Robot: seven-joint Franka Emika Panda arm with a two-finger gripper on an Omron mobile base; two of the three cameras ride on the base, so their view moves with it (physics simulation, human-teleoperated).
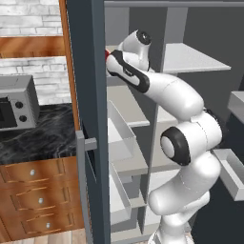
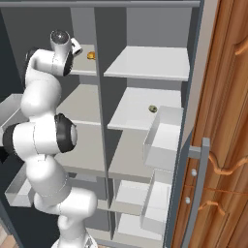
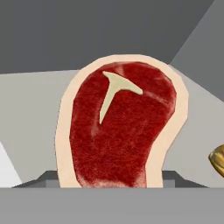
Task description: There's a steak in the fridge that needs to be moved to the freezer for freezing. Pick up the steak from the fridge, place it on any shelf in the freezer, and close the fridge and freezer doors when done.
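The small flat raw red steak (image 3: 120, 131), rimmed in pale fat with a white T-shaped bone mark, sits between the two dark finger tips of the gripper (image 3: 118, 177), which show on either side of its lower edge; the fingers look closed against it, clamped on the meat. Under and behind it lies a flat pale grey shelf (image 3: 30, 109) in the narrower freezer half (image 2: 80, 104) of the tall slate-grey appliance, with the dark back wall beyond. In the left base view a sliver of red shows at the hand, right beside the edge of the open slate-grey freezer door (image 1: 88, 95).

A small golden-brown pastry (image 2: 90, 55) lies on that same upper freezer shelf, just beside the steak, at the right edge of the hand view. A small dark green object (image 2: 152, 108), too small to identify, rests on a middle shelf of the wider fridge half (image 2: 145, 92). Translucent bins (image 1: 119, 138) hang on the inside of the freezer door, close to the white arm's elbow.

Both doors stand open, the fridge door (image 2: 193, 126) with its vertical grey bar handle (image 2: 196, 193) against a wooden cabinet. The vertical divider between the halves runs close on the arm's right. A grey microwave (image 1: 16, 102) stands on a dark marble counter (image 1: 38, 138) beyond the freezer door
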